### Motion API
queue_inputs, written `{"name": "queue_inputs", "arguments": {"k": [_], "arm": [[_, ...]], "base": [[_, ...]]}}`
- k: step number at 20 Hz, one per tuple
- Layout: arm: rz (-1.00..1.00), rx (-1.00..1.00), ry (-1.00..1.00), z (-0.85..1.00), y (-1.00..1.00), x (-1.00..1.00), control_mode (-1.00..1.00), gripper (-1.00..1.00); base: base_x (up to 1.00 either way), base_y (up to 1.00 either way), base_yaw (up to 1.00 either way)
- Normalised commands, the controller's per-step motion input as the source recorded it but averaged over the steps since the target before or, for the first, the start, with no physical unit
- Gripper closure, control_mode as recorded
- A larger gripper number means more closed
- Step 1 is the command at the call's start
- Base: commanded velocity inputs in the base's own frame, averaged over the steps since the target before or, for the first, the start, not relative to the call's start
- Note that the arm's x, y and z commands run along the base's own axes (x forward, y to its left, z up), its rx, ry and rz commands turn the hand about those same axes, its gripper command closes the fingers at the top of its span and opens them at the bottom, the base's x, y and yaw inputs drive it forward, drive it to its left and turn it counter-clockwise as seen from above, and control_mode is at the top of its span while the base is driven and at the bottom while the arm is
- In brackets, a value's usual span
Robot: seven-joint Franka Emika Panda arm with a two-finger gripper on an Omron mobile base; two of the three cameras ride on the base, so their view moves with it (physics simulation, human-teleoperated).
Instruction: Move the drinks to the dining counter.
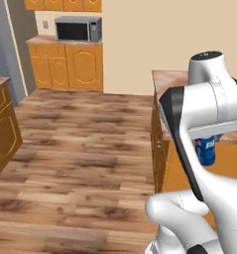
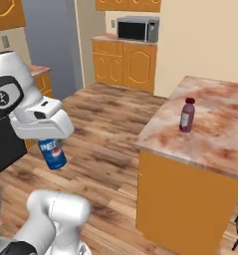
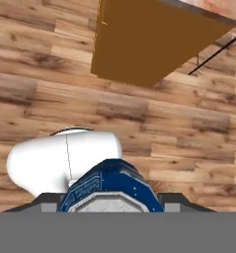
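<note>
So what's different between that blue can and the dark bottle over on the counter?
The blue can hangs in the gripper above the wooden floor, while the dark bottle already stands upright on the dining counter. The can is blue with white markings; the bottle is purple-maroon with a red cap and pale label. The can is squat, the bottle has a narrower neck. Both are small drinks.

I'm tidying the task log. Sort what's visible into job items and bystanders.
Job items:
- short blue can with white markings, clamped in the two-finger gripper
- dark maroon bottle with red cap, standing upright on the counter
- marble-topped orange dining counter

Bystanders:
- grey microwave
- orange base cabinets
</note>
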Motion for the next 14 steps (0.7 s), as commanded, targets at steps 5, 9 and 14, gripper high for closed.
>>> {"name": "queue_inputs", "arguments": {"k": [5, 9, 14], "arm": [[0.0, 0.0, 0.0, 0.0, 0.0, 0.0, 1.0, 1.0], [0.0, 0.0, 0.0, 0.0, 0.0, 0.0, 1.0, 1.0], [0.0, 0.0, 0.0, 0.0, 0.0, 0.0, 1.0, 1.0]], "base": [[1.0, -0.98, -0.2], [1.0, -1.0, 0.0], [0.49, -1.0, -0.03]]}}
